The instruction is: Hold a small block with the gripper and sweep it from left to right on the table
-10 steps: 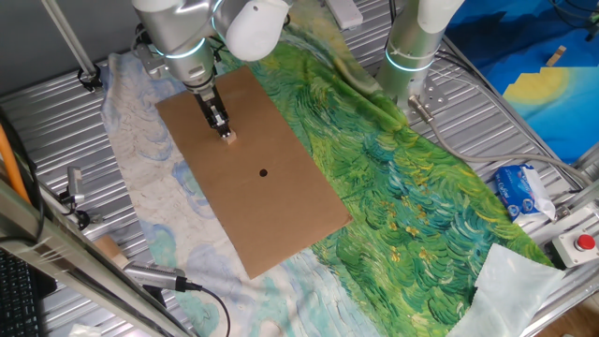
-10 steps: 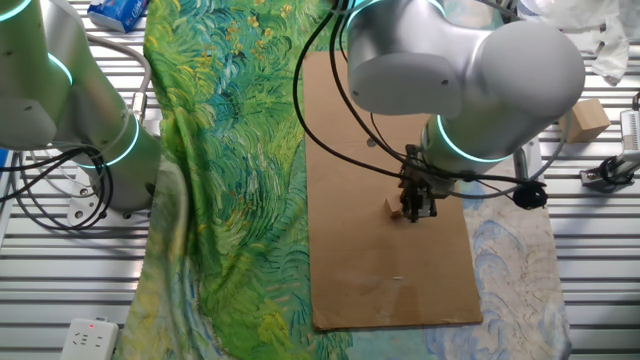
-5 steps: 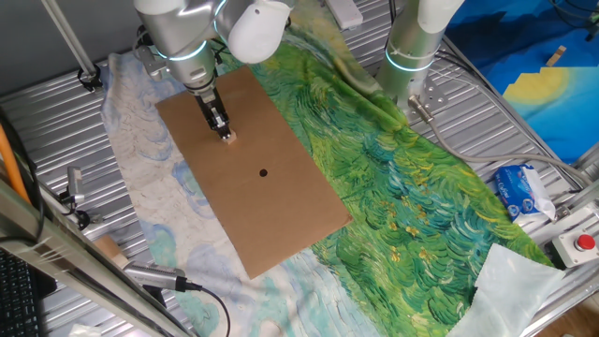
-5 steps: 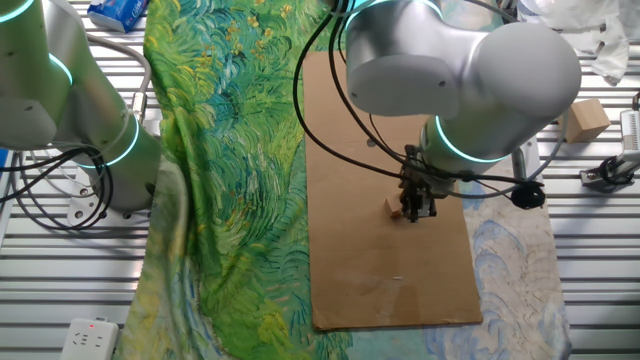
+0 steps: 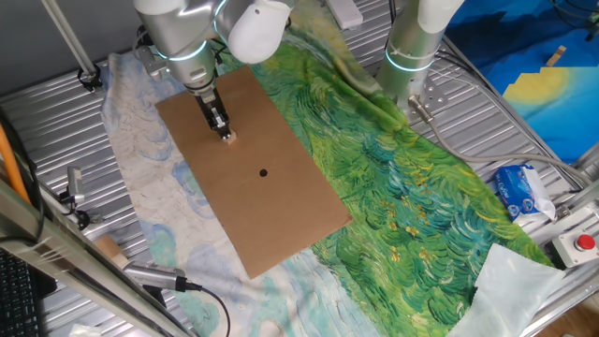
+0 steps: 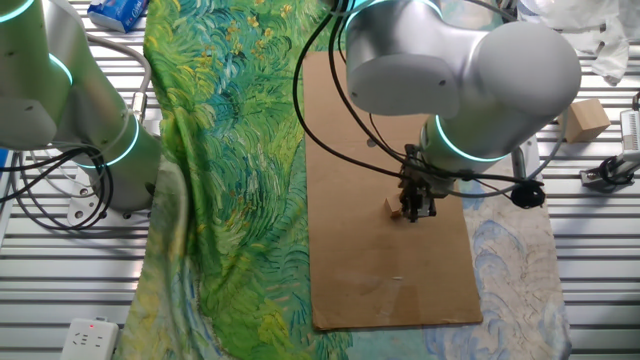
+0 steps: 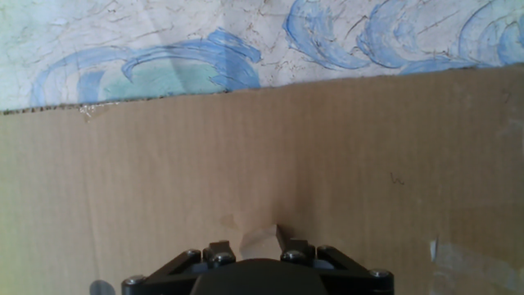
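Observation:
The small block point(image 5: 229, 138) is a tiny light-tan cube on the brown cardboard sheet point(image 5: 281, 206), held at the tip of my black gripper point(image 5: 223, 132). In the other fixed view the block point(image 6: 393, 208) sits just left of the gripper tip point(image 6: 413, 212) with the fingers closed on it. In the hand view the block point(image 7: 255, 242) shows between the two black fingers point(image 7: 288, 242), resting on the cardboard point(image 7: 262, 156). The black dot point(image 5: 263, 172) lies a little below and right of the gripper.
A second silver arm point(image 5: 412, 47) stands upright at the back right beside the green swirl cloth point(image 5: 402, 178). A larger tan wooden piece point(image 6: 587, 120) lies by the ribbed metal tabletop point(image 5: 47, 112). The pale blue cloth point(image 7: 246, 41) borders the cardboard's far edge.

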